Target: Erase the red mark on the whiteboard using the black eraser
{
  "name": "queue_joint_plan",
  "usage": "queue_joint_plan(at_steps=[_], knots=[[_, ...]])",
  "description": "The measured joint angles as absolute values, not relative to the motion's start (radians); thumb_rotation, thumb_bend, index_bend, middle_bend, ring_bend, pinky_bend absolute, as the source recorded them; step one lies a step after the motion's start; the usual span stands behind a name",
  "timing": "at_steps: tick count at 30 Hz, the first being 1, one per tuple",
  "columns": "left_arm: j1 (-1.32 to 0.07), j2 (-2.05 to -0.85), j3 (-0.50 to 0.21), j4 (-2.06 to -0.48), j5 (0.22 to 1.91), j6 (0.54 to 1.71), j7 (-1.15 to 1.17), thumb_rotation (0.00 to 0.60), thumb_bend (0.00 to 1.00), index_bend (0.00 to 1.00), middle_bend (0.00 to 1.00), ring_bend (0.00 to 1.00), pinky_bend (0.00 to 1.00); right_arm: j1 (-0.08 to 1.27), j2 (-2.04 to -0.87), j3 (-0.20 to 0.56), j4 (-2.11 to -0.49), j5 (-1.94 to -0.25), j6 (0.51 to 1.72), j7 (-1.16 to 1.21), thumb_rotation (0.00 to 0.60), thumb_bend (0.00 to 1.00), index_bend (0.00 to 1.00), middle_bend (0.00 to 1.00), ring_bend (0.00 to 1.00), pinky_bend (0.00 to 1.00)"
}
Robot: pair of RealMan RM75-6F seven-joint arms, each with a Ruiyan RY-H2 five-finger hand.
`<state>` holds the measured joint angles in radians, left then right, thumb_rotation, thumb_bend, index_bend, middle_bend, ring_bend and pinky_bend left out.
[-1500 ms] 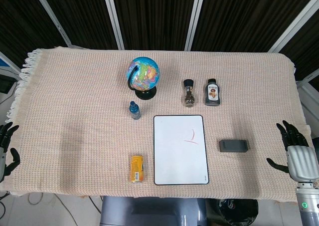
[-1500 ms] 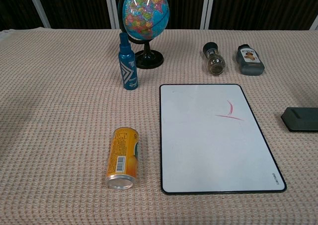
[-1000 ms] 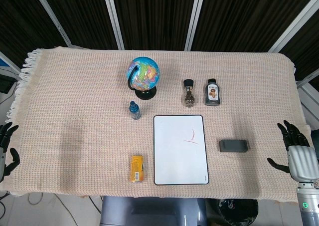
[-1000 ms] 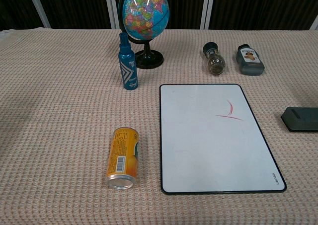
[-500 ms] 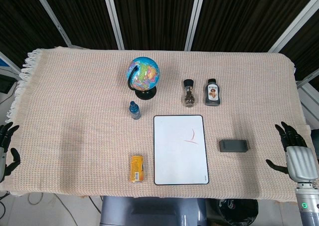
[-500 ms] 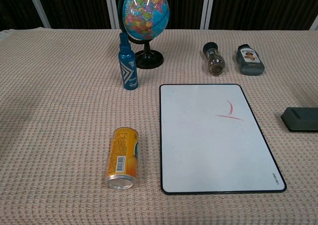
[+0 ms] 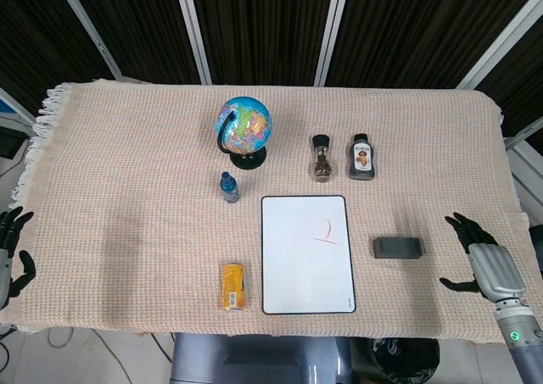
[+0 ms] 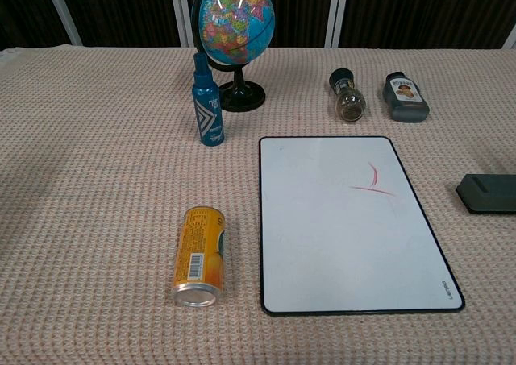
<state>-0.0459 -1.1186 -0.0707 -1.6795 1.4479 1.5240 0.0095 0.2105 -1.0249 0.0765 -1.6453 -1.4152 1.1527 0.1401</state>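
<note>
Counter under woven cloth. Right hand [image 7: 484, 264] empty, fingers spread, near eraser [image 7: 397, 247], which lies between it and whiteboard [image 7: 307, 254]. Eraser should be gripped across its long sides, then pressed flat over red mark [image 7: 326, 232].

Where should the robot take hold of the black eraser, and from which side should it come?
Probably across its two long edges, coming down from above. The black eraser is a low block lying flat on the tablecloth, its long axis across the table, so only top and sides are free. The right hand is nearest, open on the side away from the whiteboard.
</note>
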Motion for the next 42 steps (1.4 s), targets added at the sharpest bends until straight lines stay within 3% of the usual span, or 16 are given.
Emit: queue_joint_plan(at_steps=[6,11,21,30,42], knots=[[-0.046,-1.117,-0.07,-1.681,1.447,1.521,0.008,0.6,0.75,0.12,0.04,0.0,0.0,0.301,-0.998,0.086,-1.664,-1.335,0.984,0.125,0.6,0.03,0.0,0.08,0.11,0.18],[-0.046,-1.116,-0.07,-1.682,1.445,1.521,0.006,0.6,0.75,0.12,0.04,0.0,0.0,0.352,-1.026,0.1,-1.657,-1.244,0.921,0.053,0.6,0.03,0.0,0.11,0.15,0.18],[-0.046,-1.114,-0.07,-1.683,1.442,1.518,0.004,0.6,0.75,0.12,0.04,0.0,0.0,0.4,-1.129,0.106,-1.618,-1.16,0.889,-0.057,0.6,0.12,0.08,0.19,0.18,0.18],[-0.048,-1.114,-0.071,-1.684,1.437,1.514,0.008,0.6,0.75,0.12,0.04,0.0,0.0,0.429,-1.225,0.113,-1.547,-1.133,0.896,-0.094,0.6,0.25,0.19,0.27,0.23,0.18],[-0.049,-1.114,-0.072,-1.687,1.428,1.509,0.016,0.6,0.75,0.12,0.04,0.0,0.0,0.457,-1.269,0.116,-1.511,-1.114,0.887,-0.119,0.6,0.35,0.32,0.34,0.29,0.18]])
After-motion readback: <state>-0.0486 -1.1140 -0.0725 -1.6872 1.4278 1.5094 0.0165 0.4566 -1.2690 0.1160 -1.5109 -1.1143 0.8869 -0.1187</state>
